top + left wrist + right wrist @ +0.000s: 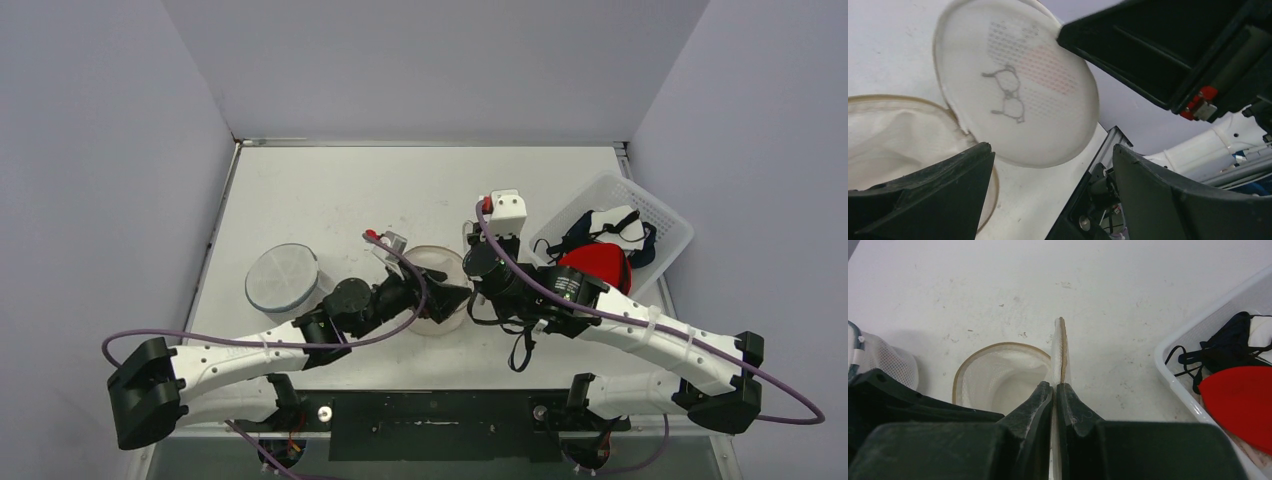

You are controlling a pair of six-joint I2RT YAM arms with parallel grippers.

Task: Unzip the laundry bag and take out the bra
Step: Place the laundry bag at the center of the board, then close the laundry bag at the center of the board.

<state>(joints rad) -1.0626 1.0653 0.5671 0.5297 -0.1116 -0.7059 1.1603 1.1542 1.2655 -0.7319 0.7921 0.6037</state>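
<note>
The round white mesh laundry bag (435, 262) lies at mid-table with its lid unzipped. My right gripper (1054, 386) is shut on the lid flap (1061, 350) and holds it upright, edge-on, beside the bag's open mouth (998, 370). The lid's flat face (1023, 85) carries a small bra outline. My left gripper (1052, 147) stands open beside the bag's rim (893, 135) with nothing between its fingers. Inside the bag I see only white mesh, and no bra can be made out there. In the top view both grippers, left (455, 297) and right (472, 250), meet at the bag.
A white basket (668, 215) at the right holds a red bra (597, 265) and dark and white garments (1228, 340). A second round mesh bag (282, 277) stands beyond my left arm. The table's near edge runs below the bag.
</note>
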